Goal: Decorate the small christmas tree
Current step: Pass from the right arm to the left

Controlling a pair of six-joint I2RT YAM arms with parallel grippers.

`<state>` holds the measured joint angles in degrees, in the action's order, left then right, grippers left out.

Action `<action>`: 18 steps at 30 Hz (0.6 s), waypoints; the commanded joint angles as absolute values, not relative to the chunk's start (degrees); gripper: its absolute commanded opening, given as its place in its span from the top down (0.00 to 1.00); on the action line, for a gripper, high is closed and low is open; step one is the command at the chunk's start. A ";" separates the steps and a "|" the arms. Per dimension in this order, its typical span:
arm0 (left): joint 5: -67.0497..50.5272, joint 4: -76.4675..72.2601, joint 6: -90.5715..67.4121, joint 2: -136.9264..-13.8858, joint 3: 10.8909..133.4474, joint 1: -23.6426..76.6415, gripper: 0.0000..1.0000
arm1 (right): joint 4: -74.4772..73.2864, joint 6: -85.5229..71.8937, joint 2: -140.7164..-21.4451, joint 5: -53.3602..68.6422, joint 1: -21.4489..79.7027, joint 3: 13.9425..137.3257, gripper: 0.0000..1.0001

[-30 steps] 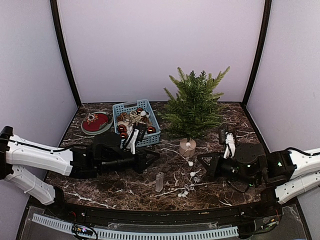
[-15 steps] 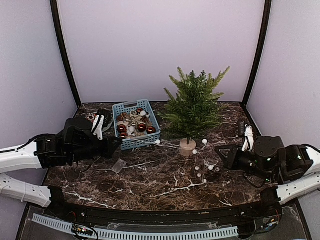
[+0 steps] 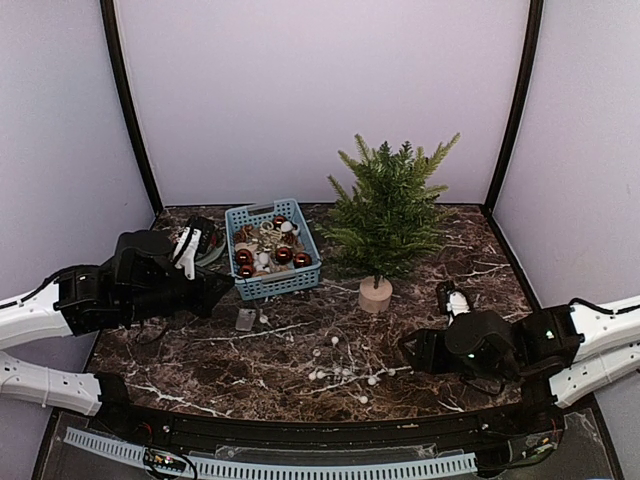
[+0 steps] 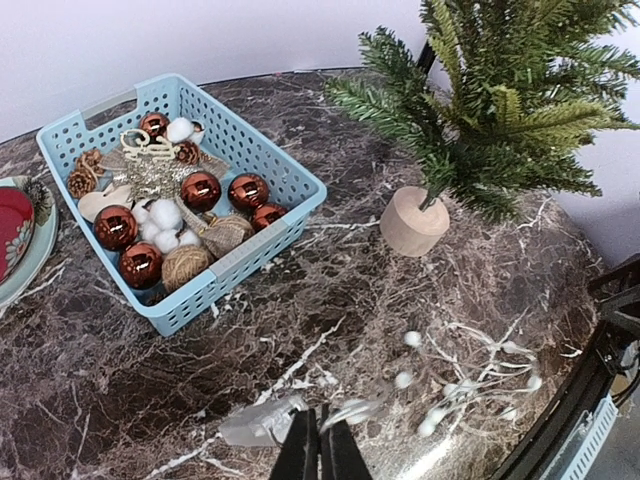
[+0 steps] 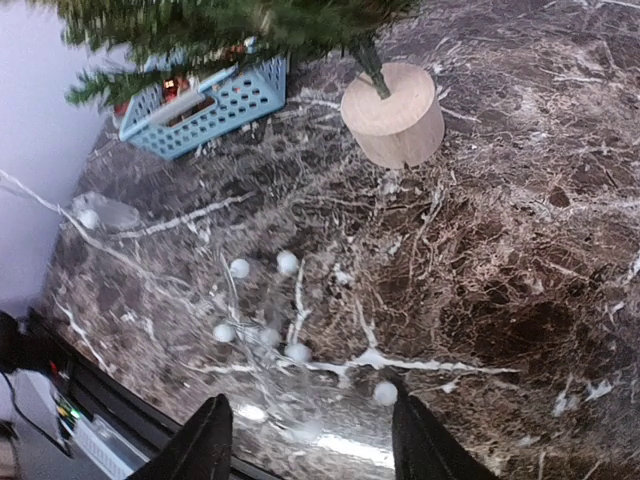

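Note:
The small christmas tree (image 3: 386,212) stands upright on its pale wooden base (image 3: 376,294), right of centre; I see no decoration hanging on it. A light string (image 3: 341,371) with white balls lies loose on the marble in front of the tree. Its clear battery box (image 3: 245,319) lies below the basket. My left gripper (image 4: 320,452) hovers low beside that box (image 4: 258,422), shut on the string's thin wire. My right gripper (image 5: 315,450) is open, low over the string's balls (image 5: 287,263), holding nothing. The tree's base (image 5: 395,112) lies ahead of it.
A blue basket (image 3: 283,284) left of the tree holds red baubles, pine cones, twine balls and white balls (image 4: 165,213). A red and green plate (image 4: 12,228) sits left of the basket. Purple walls enclose the table on three sides.
The right gripper has opened and let go of the light string, which now lies in a loose heap on the marble. The right arm drew left and nearer. The left arm barely moved.

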<state>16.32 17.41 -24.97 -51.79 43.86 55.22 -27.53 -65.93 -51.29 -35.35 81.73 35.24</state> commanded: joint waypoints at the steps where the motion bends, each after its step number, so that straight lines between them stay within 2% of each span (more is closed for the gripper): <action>1: 12.55 14.24 -21.08 -48.29 43.56 54.93 1.00 | -24.03 -65.02 -54.20 -32.08 82.30 36.72 0.31; 7: 10.00 14.69 -20.43 -46.81 44.41 54.93 1.00 | -12.50 -49.10 -61.69 -29.74 82.62 41.76 0.20; 14: 11.06 17.15 -21.15 -46.31 46.39 54.93 1.00 | -7.37 -42.18 -78.37 -27.66 82.18 51.92 0.26; 18: 11.49 17.35 -21.02 -46.15 46.78 54.93 1.00 | -6.71 -41.85 -87.41 -25.61 79.88 54.70 0.26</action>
